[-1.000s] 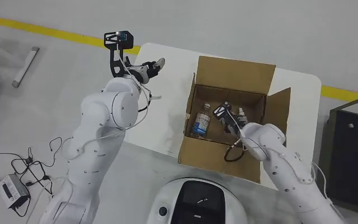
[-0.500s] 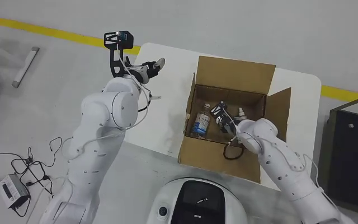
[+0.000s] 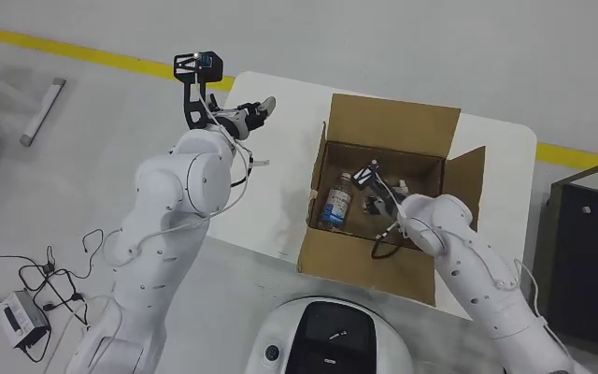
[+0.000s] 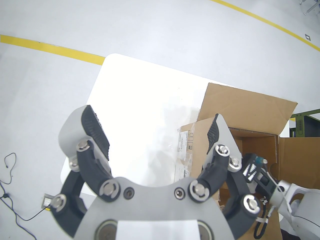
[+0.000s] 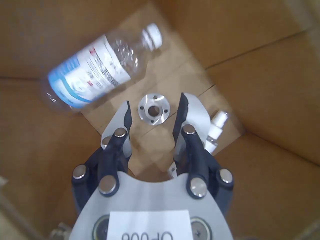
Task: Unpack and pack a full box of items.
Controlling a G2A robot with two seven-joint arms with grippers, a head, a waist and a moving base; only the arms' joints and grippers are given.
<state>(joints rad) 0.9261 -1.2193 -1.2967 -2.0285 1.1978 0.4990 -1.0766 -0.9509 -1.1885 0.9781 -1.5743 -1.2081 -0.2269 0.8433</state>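
Well, top view: your right gripper (image 3: pixel 372 179) sits inside the open box (image 3: pixel 392 117), near the lying water bottle (image 3: pixel 336 201); your left gripper (image 3: pixel 260 109) hangs over the table (image 3: pixel 280 187), well apart; left wrist view: its jaws stand spread, empty; right wrist view: right jaws spread, a metal flange (image 5: pixel 153 109) on the box floor showing between them, a small spray bottle (image 5: pixel 216 126) just beside; unpacking seems in hand; next, lower squarely and pinch the flange's rim.
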